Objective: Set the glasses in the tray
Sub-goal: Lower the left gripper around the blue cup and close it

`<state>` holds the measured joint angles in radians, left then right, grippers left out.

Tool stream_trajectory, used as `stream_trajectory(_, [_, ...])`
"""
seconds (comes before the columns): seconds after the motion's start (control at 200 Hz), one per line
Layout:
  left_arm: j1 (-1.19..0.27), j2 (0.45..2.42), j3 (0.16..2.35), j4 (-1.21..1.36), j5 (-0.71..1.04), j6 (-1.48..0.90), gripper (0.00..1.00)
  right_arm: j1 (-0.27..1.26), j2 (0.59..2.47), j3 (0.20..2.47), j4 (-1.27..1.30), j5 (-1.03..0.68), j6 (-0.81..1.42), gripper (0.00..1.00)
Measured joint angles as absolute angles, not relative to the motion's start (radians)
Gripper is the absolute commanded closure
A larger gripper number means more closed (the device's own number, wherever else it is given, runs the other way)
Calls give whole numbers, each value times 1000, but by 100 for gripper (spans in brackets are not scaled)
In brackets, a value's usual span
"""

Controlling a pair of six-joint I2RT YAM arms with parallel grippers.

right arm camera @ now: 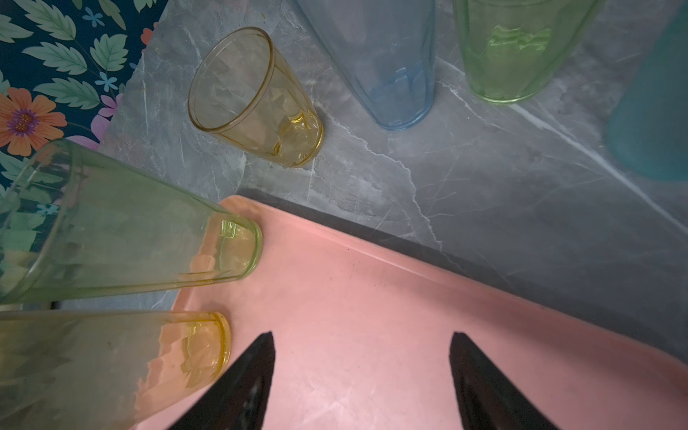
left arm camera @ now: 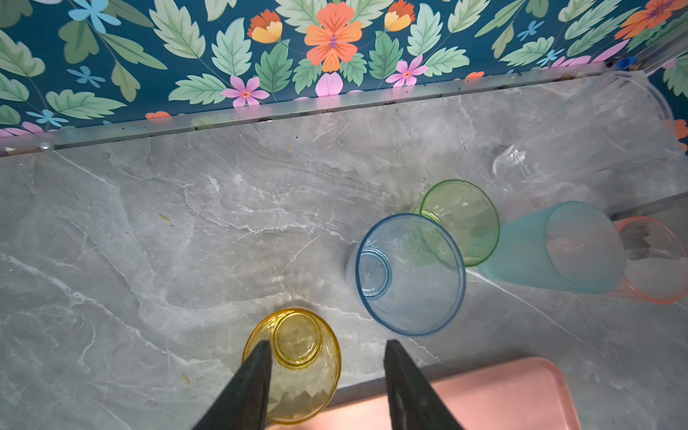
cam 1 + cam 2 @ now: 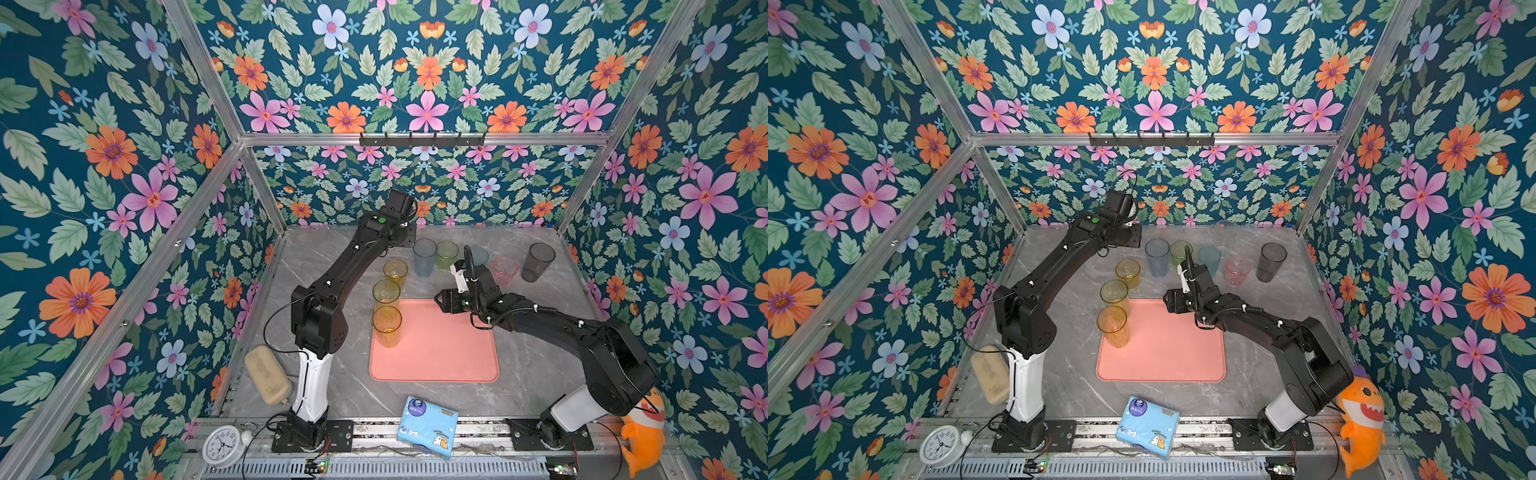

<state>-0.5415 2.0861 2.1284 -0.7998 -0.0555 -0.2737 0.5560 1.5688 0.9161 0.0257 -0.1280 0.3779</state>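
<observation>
- The grey marble table [image 3: 332, 374] is enclosed by flowered walls, and both arms are mounted along its near edge.
- The pink tray [image 3: 449, 353] is laid flat around the middle of the table.
- The right gripper [image 1: 362, 335] is poised over the far part of the tray. Its jaws are spread wide and nothing is held between them.
- The left gripper [image 2: 327, 344] is poised above the table just beyond the tray's far left corner. Its jaws are parted about halfway and nothing is gripped.
- A light-blue tissue packet [image 3: 428, 430] is laid at the table's near edge, between the two arm bases.
- Two tall glasses are placed upright in the tray: the amber glass [image 3: 387, 330] by its left edge and the yellow-green glass [image 3: 386, 295] at its far left corner.
- Beyond the tray's far edge, a row is formed on the bare table by the blue-grey glass [image 3: 424, 257], the green glass [image 3: 446, 255] just beside it, the teal glass [image 3: 1209, 259], the pink glass [image 3: 505, 270] and the dark grey glass [image 3: 538, 262], from left to right.
- The teal glass is partly hidden by the right arm in a top view.
- A clear glass [image 2: 580, 141] is seen in the left wrist view near the table's far edge.
- The short yellow glass [image 2: 305, 372] is set on the table beyond the tray's far left corner, under the left gripper. One finger is seen across its rim, while the other is kept clear of it.
</observation>
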Motion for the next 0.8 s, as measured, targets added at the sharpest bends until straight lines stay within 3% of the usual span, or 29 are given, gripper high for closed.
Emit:
stream_trajectory(0.605, [-543, 2244, 2153, -717, 1, -353, 49, 556, 1591, 935, 19, -129, 374, 24])
stream_trajectory(0.8, [-543, 2268, 2157, -703, 27, -368, 62, 556, 1591, 935, 19, -129, 374, 24])
